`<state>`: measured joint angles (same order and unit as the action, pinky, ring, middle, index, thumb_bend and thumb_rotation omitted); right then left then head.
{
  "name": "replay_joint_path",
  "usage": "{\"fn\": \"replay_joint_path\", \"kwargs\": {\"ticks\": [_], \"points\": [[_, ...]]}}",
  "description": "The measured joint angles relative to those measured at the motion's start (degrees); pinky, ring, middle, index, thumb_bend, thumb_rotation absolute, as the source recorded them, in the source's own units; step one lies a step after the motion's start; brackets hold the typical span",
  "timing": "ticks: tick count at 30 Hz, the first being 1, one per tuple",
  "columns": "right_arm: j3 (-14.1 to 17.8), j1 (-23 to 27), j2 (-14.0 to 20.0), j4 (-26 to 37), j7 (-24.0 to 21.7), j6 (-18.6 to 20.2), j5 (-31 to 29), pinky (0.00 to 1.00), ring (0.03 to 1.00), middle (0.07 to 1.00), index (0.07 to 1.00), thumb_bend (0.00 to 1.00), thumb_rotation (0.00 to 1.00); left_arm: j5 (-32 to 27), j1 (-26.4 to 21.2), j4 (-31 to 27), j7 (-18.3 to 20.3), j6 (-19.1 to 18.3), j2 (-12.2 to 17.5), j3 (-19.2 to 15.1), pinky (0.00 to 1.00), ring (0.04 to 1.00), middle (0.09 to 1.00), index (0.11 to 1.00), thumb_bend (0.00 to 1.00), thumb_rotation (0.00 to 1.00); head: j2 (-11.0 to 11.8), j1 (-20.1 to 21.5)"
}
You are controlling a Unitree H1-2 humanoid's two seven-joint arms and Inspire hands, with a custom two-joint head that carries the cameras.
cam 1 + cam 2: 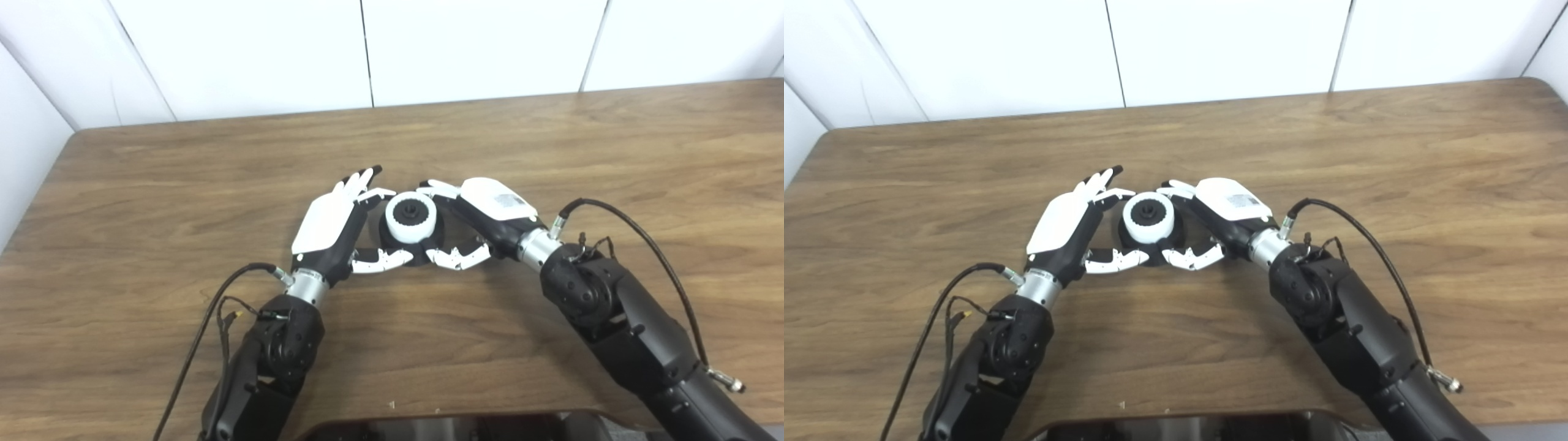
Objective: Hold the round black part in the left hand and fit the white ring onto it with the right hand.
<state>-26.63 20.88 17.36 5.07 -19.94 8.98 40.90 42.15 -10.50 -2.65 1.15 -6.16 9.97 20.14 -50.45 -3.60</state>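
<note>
Nearest, both thumbs reach under the black part (392,246) from 7 and 5 o'clock. The part sits on the table (551,147) between the hands, and the ring (411,218) is already seated on it, axis upright. Left hand (331,223) cups it from 9 o'clock, right hand (490,211) from 3; equally near, whether gripping I cannot tell.

The white ring (410,218) is covering most of the black part (392,244). Whether my fingers (436,190) are touching it, I am not seeing clearly.
</note>
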Motion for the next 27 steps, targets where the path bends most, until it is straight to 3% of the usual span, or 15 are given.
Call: {"fn": "replay_joint_path", "kwargs": {"ticks": [11,15,17,25,27], "points": [[1.9,-0.8,-0.6,0.4,-0.4,0.9,-2.2,0.87,0.934,0.979,1.0,1.0,0.57,0.0,0.0,0.0,-0.2,0.2,-0.1,0.1,1.0,1.0,1.0,0.69,1.0,0.4,0.2,0.1],[4.9,-2.0,-1.5,0.3,-0.1,0.9,-6.7,0.82,0.949,0.988,1.0,1.0,0.66,-0.2,0.0,0.0,-0.2,0.2,-0.2,-0.1,1.0,1.0,1.0,0.692,1.0,0.41,0.4,0.2],[6.7,-2.3,-2.1,0.3,0.0,1.0,-9.4,0.81,0.943,0.978,1.0,1.0,0.66,-0.4,0.0,0.1,-0.2,0.3,-0.2,-0.2,1.0,1.0,1.0,0.697,1.0,0.41,0.5,0.3],[14.4,-5.5,-3.5,-0.8,0.1,0.7,-22.9,0.97,0.998,1.0,1.0,1.0,0.64,-3.9,0.5,0.1,1.0,0.4,-0.2,-1.9,1.0,1.0,1.0,0.722,1.0,0.45,0.7,0.4],[15.7,-5.8,-3.5,-1.8,0.2,0.7,-25.0,0.97,0.999,1.0,1.0,1.0,0.66,-4.5,0.7,0.0,1.2,0.4,-0.2,-2.2,1.0,1.0,1.0,0.726,1.0,0.45,0.8,0.5]]}}
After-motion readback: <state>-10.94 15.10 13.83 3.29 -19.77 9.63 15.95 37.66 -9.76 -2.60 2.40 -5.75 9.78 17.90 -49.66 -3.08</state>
